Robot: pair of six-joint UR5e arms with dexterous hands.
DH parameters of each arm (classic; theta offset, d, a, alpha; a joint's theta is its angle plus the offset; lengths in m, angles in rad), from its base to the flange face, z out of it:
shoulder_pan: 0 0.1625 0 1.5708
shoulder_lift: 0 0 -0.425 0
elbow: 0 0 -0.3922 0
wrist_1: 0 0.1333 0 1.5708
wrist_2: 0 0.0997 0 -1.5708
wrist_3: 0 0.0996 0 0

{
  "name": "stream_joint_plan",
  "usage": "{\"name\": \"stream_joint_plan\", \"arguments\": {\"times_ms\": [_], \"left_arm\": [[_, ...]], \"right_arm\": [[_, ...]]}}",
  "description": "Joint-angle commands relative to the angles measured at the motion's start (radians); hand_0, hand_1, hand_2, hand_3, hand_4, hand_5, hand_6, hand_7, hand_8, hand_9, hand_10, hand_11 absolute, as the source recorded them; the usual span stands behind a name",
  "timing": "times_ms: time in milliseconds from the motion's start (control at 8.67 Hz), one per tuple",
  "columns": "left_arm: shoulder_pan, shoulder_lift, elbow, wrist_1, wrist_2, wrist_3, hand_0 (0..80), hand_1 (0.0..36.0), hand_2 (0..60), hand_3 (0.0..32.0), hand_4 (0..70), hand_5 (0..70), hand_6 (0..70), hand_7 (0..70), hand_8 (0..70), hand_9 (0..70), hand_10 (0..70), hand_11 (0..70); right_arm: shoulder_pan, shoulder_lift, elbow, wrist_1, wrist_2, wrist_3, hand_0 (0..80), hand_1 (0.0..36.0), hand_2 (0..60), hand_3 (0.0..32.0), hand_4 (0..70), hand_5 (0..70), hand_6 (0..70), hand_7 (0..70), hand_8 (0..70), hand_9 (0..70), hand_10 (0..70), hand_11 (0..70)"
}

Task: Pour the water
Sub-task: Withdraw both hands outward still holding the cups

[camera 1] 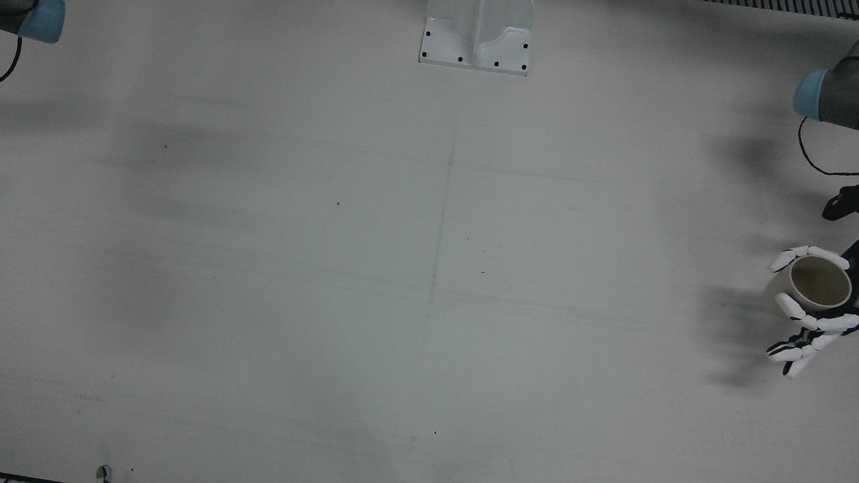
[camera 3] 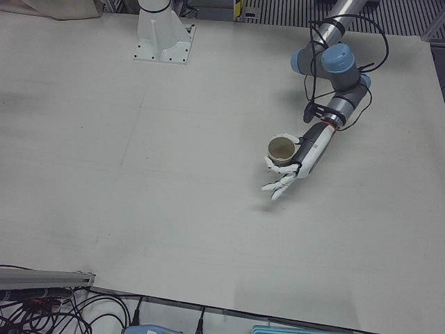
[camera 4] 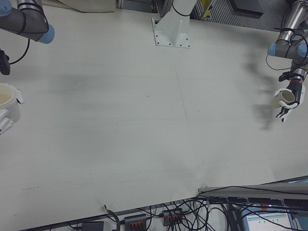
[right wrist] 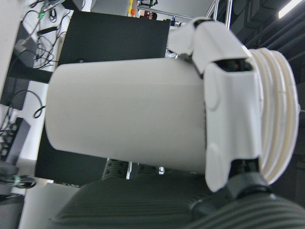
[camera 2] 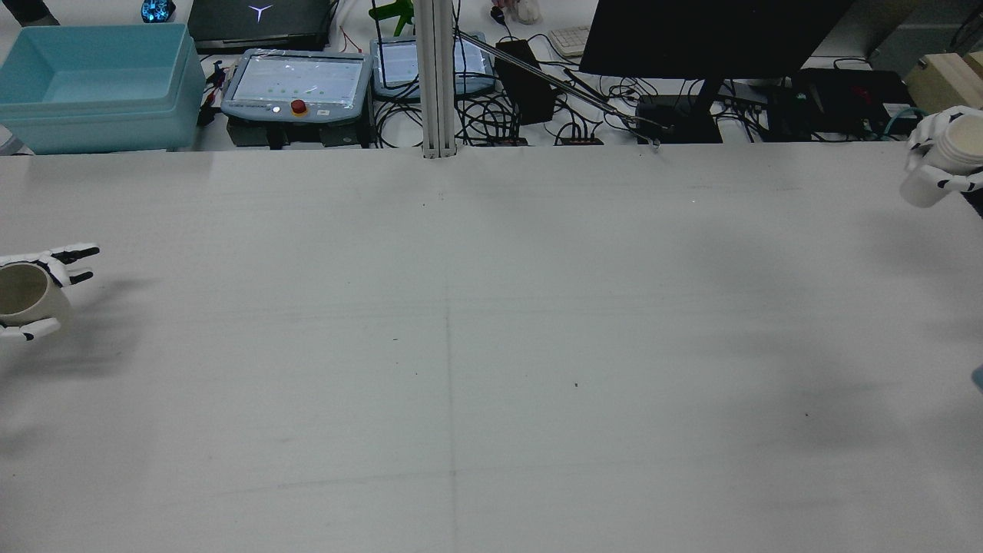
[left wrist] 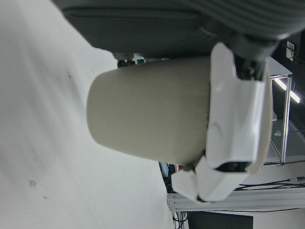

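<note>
My left hand (camera 1: 813,325) is shut on a beige cup (camera 1: 817,285) and holds it upright above the table on my left side. The cup's inside looks dry. It also shows in the rear view (camera 2: 23,296), the left-front view (camera 3: 281,149) and, close up, the left hand view (left wrist: 147,114). My right hand (camera 2: 933,150) is shut on a white paper cup (camera 2: 952,161) at the far right of the table, held upright off the surface. The white cup also shows in the right-front view (camera 4: 8,108) and the right hand view (right wrist: 128,114). The two cups are far apart.
A white mounting base (camera 1: 478,37) stands at the table's robot side. Beyond the far edge are a blue bin (camera 2: 92,84), teach pendants (camera 2: 296,81), a post (camera 2: 436,77), a monitor (camera 2: 714,34) and cables.
</note>
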Motion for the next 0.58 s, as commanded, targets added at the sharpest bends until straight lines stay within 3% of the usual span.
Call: {"name": "stream_joint_plan", "arguments": {"times_ms": [0, 231, 462], "left_arm": [[-0.013, 0.046, 0.170, -0.193, -0.038, 0.064, 62.0, 36.0, 60.0, 0.0, 70.0, 70.0, 18.4, 16.2, 6.5, 7.1, 10.4, 17.1], [-0.010, 0.032, 0.237, -0.233, -0.061, 0.098, 63.6, 36.0, 60.0, 0.0, 70.0, 70.0, 18.0, 16.3, 6.6, 7.4, 10.8, 17.7], [-0.007, 0.012, 0.300, -0.275, -0.130, 0.130, 62.7, 36.0, 60.0, 0.0, 70.0, 70.0, 18.1, 16.1, 6.5, 7.3, 10.7, 17.4]], "right_arm": [[-0.032, -0.011, -0.242, 0.202, 0.001, 0.048, 63.0, 36.0, 60.0, 0.0, 24.0, 53.0, 47.3, 52.9, 42.7, 54.1, 43.9, 64.2], [-0.032, -0.013, -0.247, 0.202, 0.001, 0.047, 62.9, 36.0, 60.0, 0.0, 24.2, 52.3, 46.5, 51.4, 43.6, 54.8, 44.8, 65.5], [-0.035, -0.011, -0.248, 0.202, 0.001, 0.047, 63.1, 36.0, 60.0, 0.0, 24.4, 51.6, 45.8, 51.2, 43.1, 54.3, 44.1, 64.4]]}}
